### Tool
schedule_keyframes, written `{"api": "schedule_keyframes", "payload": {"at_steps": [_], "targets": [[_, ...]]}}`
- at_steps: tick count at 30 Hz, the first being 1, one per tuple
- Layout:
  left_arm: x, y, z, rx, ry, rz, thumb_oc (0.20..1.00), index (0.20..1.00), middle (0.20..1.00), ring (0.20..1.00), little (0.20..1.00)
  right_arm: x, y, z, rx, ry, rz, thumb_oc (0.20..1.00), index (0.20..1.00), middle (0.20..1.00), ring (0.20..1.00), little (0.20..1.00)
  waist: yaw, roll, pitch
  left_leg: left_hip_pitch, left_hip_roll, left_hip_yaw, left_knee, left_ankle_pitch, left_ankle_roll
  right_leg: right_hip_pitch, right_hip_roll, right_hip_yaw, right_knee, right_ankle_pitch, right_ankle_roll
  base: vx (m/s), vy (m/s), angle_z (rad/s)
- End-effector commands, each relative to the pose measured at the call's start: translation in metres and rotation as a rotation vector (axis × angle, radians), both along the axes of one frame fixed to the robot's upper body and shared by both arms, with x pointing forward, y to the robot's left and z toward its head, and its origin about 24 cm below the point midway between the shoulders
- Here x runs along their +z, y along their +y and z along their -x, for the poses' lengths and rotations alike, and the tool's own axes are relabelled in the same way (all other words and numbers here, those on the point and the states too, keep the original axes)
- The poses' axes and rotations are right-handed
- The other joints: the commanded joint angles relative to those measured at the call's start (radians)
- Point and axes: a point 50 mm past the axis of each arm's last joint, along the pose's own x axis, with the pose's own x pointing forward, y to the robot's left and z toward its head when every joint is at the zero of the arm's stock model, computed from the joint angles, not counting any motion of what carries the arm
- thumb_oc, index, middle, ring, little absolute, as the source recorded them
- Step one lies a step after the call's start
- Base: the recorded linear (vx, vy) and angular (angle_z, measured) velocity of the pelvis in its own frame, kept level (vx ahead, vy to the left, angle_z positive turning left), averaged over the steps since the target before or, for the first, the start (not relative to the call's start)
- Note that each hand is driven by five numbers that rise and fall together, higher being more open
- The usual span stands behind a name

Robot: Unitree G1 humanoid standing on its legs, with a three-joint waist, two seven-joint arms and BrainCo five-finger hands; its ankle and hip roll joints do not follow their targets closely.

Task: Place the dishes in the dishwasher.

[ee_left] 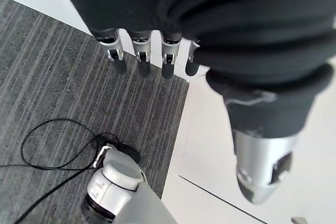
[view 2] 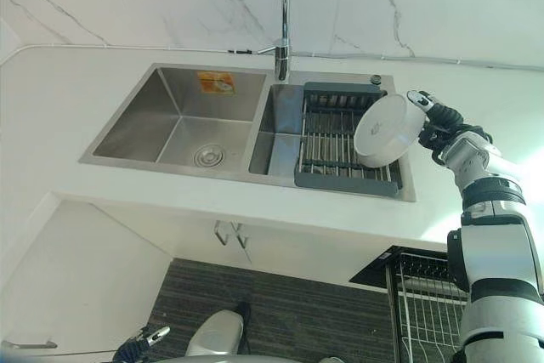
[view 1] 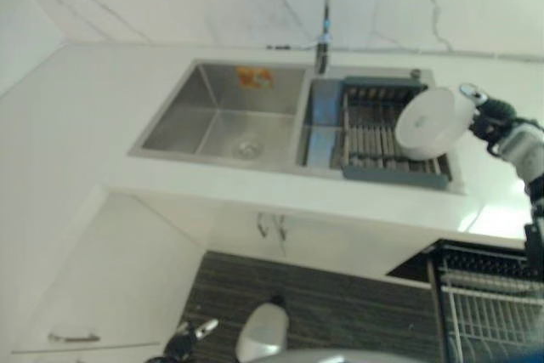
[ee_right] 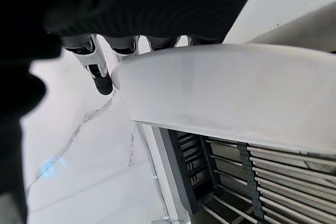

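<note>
Silver-grey arm segments; right hand (view 2: 439, 127) dark ribbed cover, silver dark-tipped fingers.

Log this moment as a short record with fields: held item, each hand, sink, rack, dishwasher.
held item: round white dish, tilted, lifted above the drying rack
right hand: right hand gripping the dish's rim, fingers spread wide
left hand: left hand hanging low over the grey striped floor, fingers relaxed, holding nothing
sink: stainless steel double sink, left basin bare
rack: dark grey slatted drying rack set in the right basin
dishwasher: wire dishwasher basket pulled out at lower right, below the counter
</note>
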Motion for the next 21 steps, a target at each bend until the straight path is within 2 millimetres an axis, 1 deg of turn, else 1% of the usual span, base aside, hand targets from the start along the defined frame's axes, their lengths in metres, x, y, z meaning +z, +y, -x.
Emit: {"api": "schedule_keyframes", "payload": {"at_steps": [1,5,13,21], "targets": [[0.0046,0.009,-0.0009,-0.06,-0.004,-0.024,1.0,1.0,1.0,1.0,1.0,0.0293,-0.0002,-0.0049,0.012,-0.081,0.047,1.0,1.0,1.0,1.0,1.0,0.025,-0.003,-0.048,-0.037,0.071,0.057,0.071,-0.064,-0.062,-0.051,-0.015,0.062,0.05,-0.071,-0.012,0.0,0.0,0.0],[0.0052,0.0123,-0.0003,-0.059,-0.005,-0.019,1.0,1.0,1.0,1.0,1.0,0.0297,-0.0009,-0.0048,0.004,-0.087,0.039,1.0,1.0,1.0,1.0,1.0,0.021,0.001,-0.048,-0.036,0.069,0.06,0.071,-0.065,-0.061,-0.054,-0.016,0.066,0.05,-0.07,-0.01,0.0,0.0,0.0],[0.004,0.0099,-0.0034,-0.053,-0.001,-0.008,1.0,1.0,1.0,1.0,1.0,0.0313,-0.0021,-0.0052,-0.029,-0.103,0.011,1.0,1.0,1.0,1.0,1.0,0.01,0.006,-0.045,-0.034,0.068,0.068,0.071,-0.068,-0.059,-0.06,-0.018,0.076,0.05,-0.067,-0.009,0.0,0.0,0.0],[0.0018,0.0051,-0.0038,-0.049,-0.006,-0.009,1.0,1.0,1.0,1.0,1.0,0.0278,-0.0025,-0.0049,-0.06,-0.128,-0.084,1.0,1.0,1.0,1.0,1.0,0.004,0.008,-0.039,-0.036,0.067,0.07,0.071,-0.071,-0.057,-0.068,-0.019,0.081,0.05,-0.064,-0.01,0.0,0.0,0.0]]}}
